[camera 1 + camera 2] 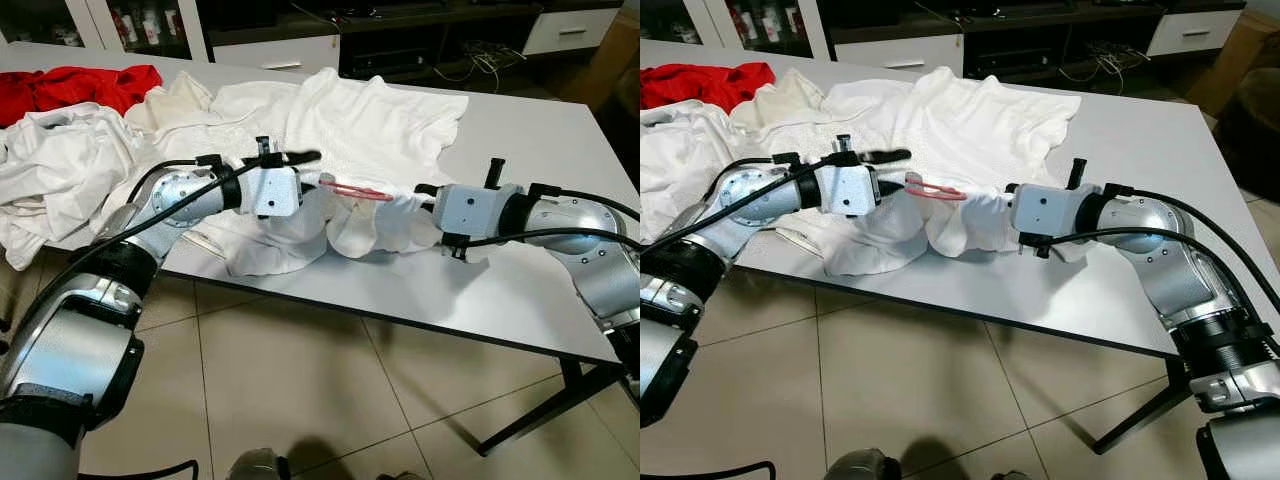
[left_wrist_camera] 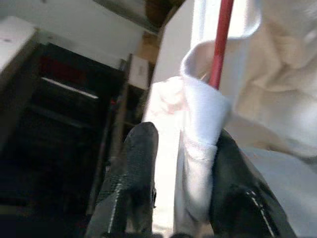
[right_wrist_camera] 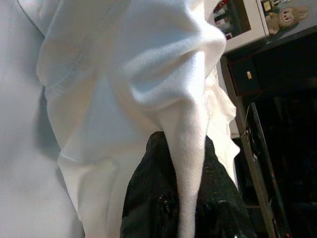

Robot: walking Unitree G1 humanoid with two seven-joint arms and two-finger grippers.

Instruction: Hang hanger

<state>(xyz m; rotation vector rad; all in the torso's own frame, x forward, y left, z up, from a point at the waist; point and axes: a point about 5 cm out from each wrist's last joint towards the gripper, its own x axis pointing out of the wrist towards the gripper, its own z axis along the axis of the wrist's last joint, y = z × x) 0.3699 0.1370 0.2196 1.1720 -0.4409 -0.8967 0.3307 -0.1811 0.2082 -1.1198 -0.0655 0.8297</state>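
A thin red hanger point(image 1: 357, 190) lies partly inside a bunched white shirt point(image 1: 372, 228) near the front edge of the white table point(image 1: 520, 290). My left gripper point(image 1: 312, 183) comes in from the left and is open around a fold of the shirt beside the hanger's end. In the left wrist view the fold point(image 2: 198, 168) sits between the two black fingers point(image 2: 138, 168), with the red hanger rod point(image 2: 220, 44) just beyond it. From the right, my right gripper point(image 1: 423, 205) is shut on the shirt's other side. Its wrist view has a strip of cloth point(image 3: 190, 148) pinched between its fingers point(image 3: 148, 193).
More white clothes point(image 1: 60, 170) are heaped on the table's left half, with a red garment point(image 1: 80, 85) at the far left. Low dark cabinets point(image 1: 400, 40) stand behind the table. A black table leg point(image 1: 540, 410) slants over the tiled floor at the right.
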